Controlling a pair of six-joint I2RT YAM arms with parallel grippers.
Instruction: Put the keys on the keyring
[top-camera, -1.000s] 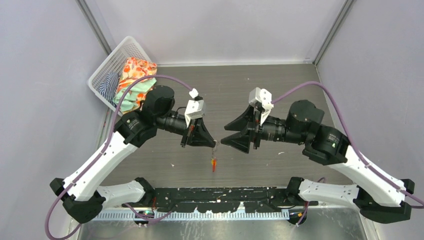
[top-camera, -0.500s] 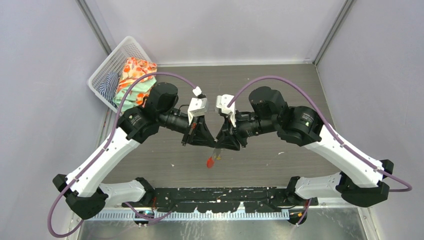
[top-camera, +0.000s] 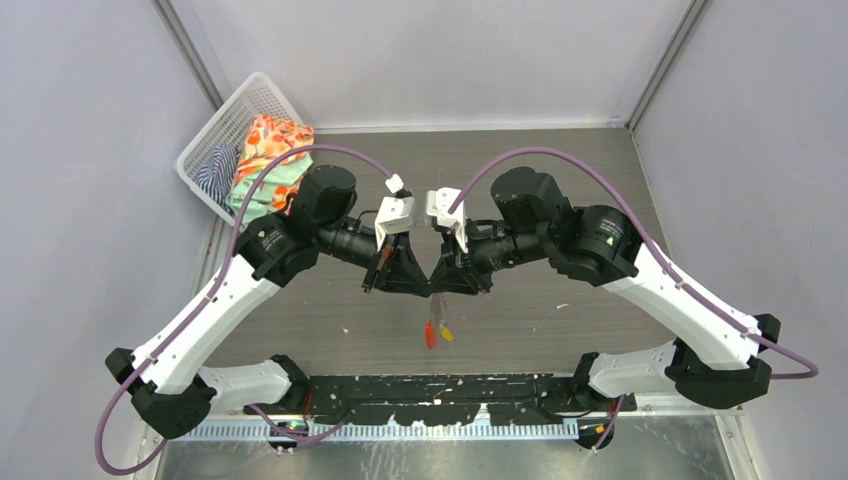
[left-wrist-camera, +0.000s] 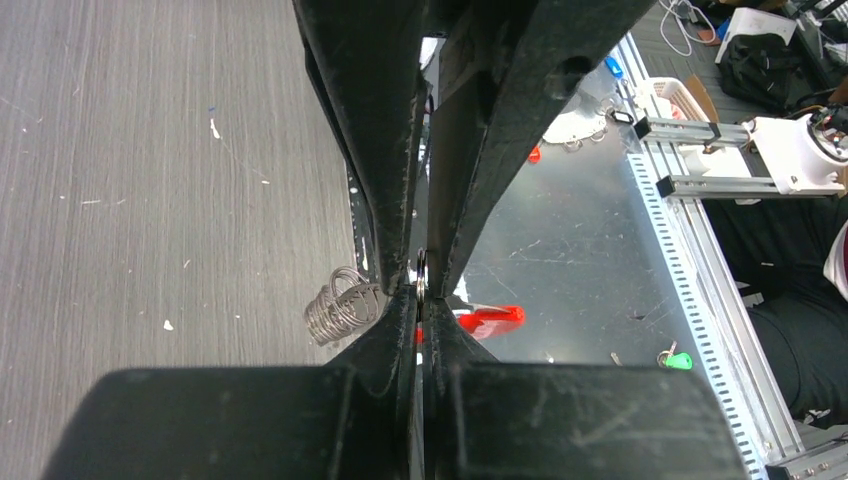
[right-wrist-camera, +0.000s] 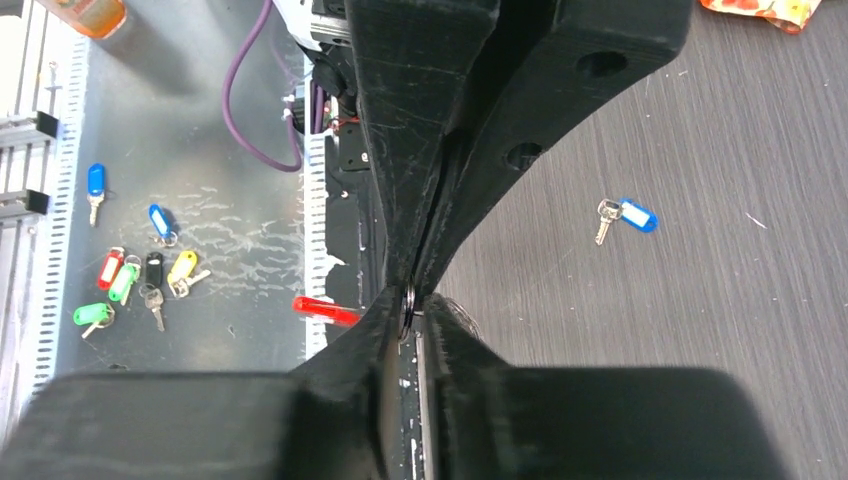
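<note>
The left fingers (left-wrist-camera: 392, 250) are pressed together on a thin ring of the keyring (left-wrist-camera: 343, 303), held above the surface (left-wrist-camera: 150, 200). The right fingers (right-wrist-camera: 405, 235) pinch a dark ring edge-on, tip to tip with the left. Their black bulk hides the join. From above, only the red tag (top-camera: 430, 334) and a yellow-orange key (top-camera: 445, 333) dangle clear. Only the right wrist shows the blue key (right-wrist-camera: 626, 215), lying on the surface well apart.

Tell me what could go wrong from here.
1. The left fingers and right fingers pinch the same thin keyring tip to tip; any pull apart could snap it out of one grip.
2. The red tag dangles free below and may swing or snag.
3. The blue key lies off on the table; fetching it means releasing one grip.
</note>
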